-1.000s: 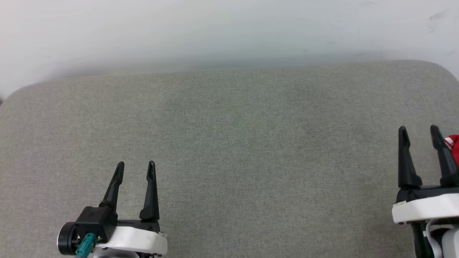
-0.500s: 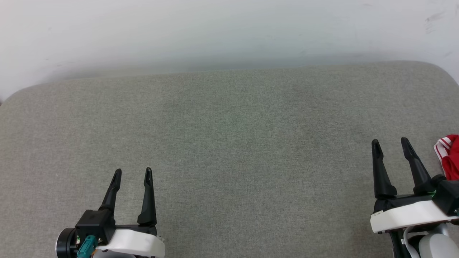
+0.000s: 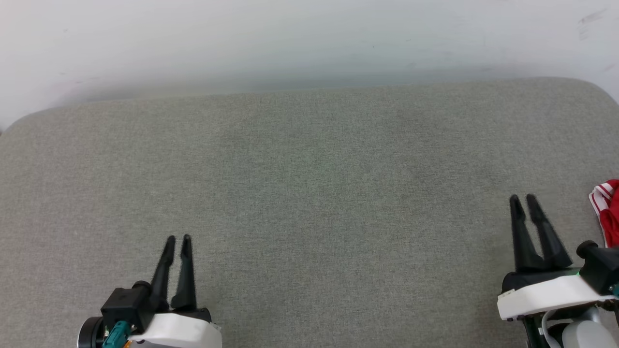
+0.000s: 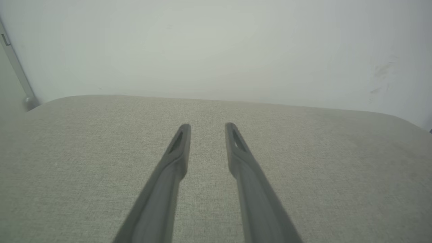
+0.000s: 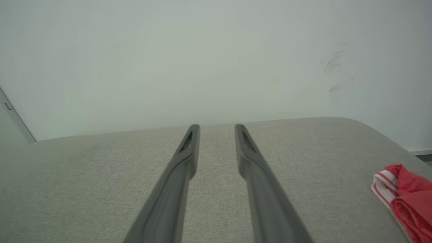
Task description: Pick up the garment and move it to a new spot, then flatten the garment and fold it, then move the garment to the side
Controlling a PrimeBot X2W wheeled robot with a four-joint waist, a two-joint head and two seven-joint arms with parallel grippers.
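Standing slightly parted, left fingers [image 3: 163, 270] with a slim gap between the tips, gripping nothing, poised over the grey fabric tabletop [image 3: 309, 193]. Parted by the same slim gap and equally empty, right fingers [image 3: 520, 232], tips pointing toward the pale wall [image 3: 290, 38]. Lying on the tabletop out to the right of the right fingers and clear of them, bunched red garment [image 3: 610, 212] with red-white striped trim, cut off by the picture's edge. Well apart from the left fingers.
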